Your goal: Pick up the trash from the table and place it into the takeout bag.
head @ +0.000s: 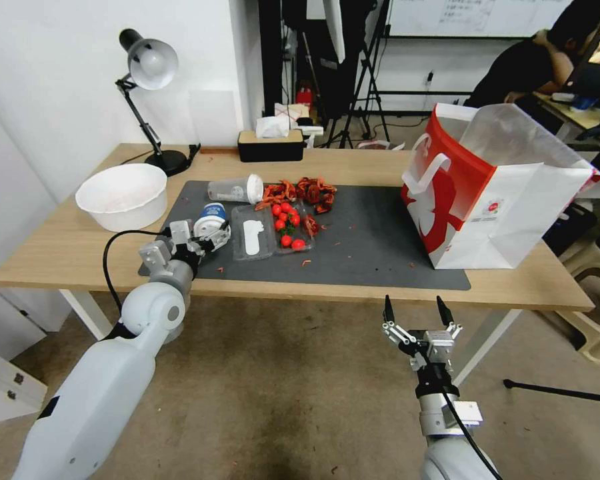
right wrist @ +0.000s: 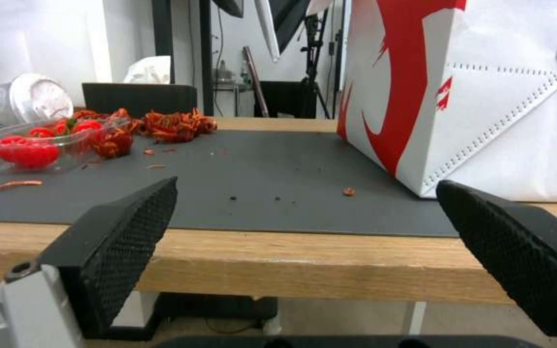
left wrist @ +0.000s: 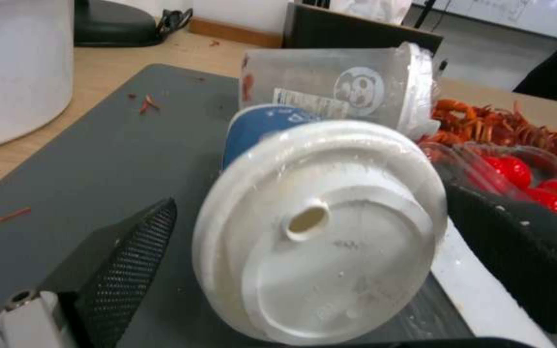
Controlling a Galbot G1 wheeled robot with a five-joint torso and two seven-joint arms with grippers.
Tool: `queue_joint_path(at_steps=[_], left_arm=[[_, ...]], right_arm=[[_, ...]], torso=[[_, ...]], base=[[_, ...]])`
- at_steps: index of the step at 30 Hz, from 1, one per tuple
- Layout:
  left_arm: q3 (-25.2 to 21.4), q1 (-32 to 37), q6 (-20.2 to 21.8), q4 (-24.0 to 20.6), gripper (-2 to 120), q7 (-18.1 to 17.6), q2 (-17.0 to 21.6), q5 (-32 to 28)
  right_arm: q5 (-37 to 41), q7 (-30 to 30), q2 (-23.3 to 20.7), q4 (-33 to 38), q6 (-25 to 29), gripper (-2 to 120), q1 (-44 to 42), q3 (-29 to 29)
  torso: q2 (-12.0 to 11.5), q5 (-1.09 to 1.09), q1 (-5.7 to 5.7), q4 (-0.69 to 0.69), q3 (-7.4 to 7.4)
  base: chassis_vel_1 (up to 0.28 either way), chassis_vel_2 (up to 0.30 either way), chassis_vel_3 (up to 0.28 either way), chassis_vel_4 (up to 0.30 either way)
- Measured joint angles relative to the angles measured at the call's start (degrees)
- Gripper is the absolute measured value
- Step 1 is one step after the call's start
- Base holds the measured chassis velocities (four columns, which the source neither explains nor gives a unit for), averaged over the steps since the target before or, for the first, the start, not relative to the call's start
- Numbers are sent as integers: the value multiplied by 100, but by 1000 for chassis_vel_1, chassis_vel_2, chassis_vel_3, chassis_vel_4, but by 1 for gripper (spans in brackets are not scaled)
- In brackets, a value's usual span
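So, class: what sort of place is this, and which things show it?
Probably an office or lab set up for filming: a whiteboard on the back wall, tripod stands behind the table, and a desk lamp.

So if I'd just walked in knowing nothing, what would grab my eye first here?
Probably the takeout bag, big, white and red, standing open on the table's right end. Next, the red mess mid-mat: a clear tray of small red fruits with red shells behind it. Then the left gripper, its jaws either side of a blue cup with a white lid lying tipped on the mat, while the right gripper hangs open below the table's front edge.
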Motion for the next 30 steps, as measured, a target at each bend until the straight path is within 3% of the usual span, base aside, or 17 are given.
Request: queue_joint_path(at_steps=[7, 13, 22, 25, 27, 28, 30], left_arm=[[43, -53, 19, 64, 100, -62, 5, 5], [46, -33, -2, 95, 79, -68, 3, 83], [26, 10, -87, 103, 62, 34, 15, 170], [24, 42, -249, 94, 60, 247, 61, 229], [8, 63, -582, 74, 60, 807, 154, 263], [8, 63, -582, 74, 60, 807, 154, 263], [4, 68, -927, 94, 60, 1345, 239, 289]], right_arm=[[-7, 0, 10, -6, 2, 100, 4, -1], [-24, -2, 18, -31, 9, 100, 11, -7], [-30, -6, 18, -34, 12, 100, 11, -11], [-30, -7, 18, -34, 13, 100, 8, -12], [-30, -7, 18, -26, 14, 100, 3, -12], [-30, -7, 18, -26, 14, 100, 3, -12], [-30, -7, 17, -10, 18, 100, -2, -10]], torso=[[0, 0, 0, 0, 0], [0, 0, 0, 0, 0], [1, 0, 0, 0, 0], [1, -3, 0, 0, 0], [1, 1, 1, 0, 0], [1, 1, 1, 0, 0], [1, -2, 0, 0, 0]], base=[[0, 0, 0, 0], [0, 0, 0, 0], [0, 0, 0, 0], [0, 0, 0, 0], [0, 0, 0, 0], [0, 0, 0, 0], [0, 0, 0, 0]])
